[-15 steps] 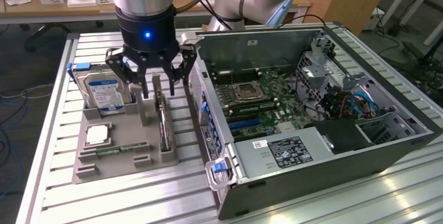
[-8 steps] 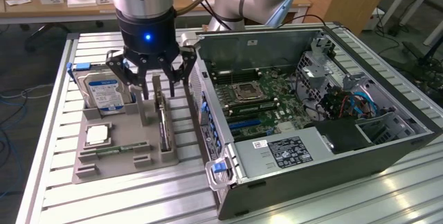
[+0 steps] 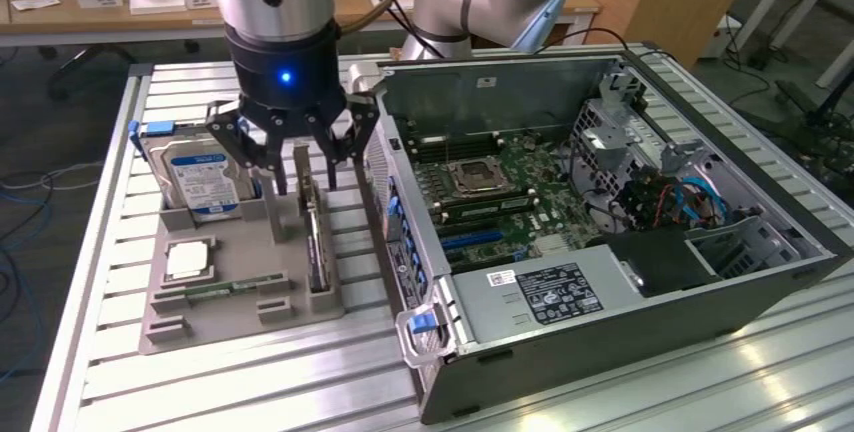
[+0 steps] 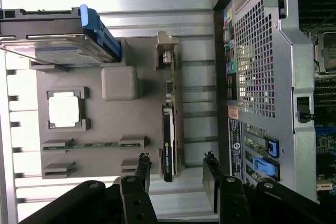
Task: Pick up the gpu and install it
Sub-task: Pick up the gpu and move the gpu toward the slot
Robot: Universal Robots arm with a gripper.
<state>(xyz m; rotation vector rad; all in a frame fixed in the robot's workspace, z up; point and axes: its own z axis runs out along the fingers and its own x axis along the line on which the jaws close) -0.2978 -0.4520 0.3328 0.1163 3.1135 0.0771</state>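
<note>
Open wide and holding nothing: gripper (image 3: pixel 302 158), hanging low over the grey parts tray (image 3: pixel 174 320) on the slatted aluminium table (image 3: pixel 240 384).

Standing on its long edge in a slot along the tray's side nearest the computer case (image 3: pixel 747 252): the gpu (image 3: pixel 316 242), thin and dark, not yet lifted and not yet in the case.

From the wrist view, gripper (image 4: pixel 176 157) astride one end of the gpu (image 4: pixel 169 135), one finger on each side, with a clear gap on both sides and no contact to be seen. Brownish board edge and metal bracket visible along the card's length.

Elsewhere on the parts tray (image 4: pixel 131 124):
- upright in its own slot, on the side away from the case: silver hard drive (image 3: pixel 200 177) with blue label, blue clip at one end (image 4: pixel 58 45);
- lying flat in a square recess: processor chip (image 3: pixel 190 257) (image 4: pixel 64 109);
- lying in a narrow slot just beside the chip: slim green memory stick (image 3: pixel 234 289) (image 4: pixel 89 144).

At the exterior view's right, touching or just beside the tray: computer case on its side, side panel off, green motherboard (image 3: pixel 514 187) exposed. In the wrist view, perforated rear panel of the case (image 4: pixel 262 77) close beside the gpu slot.
</note>
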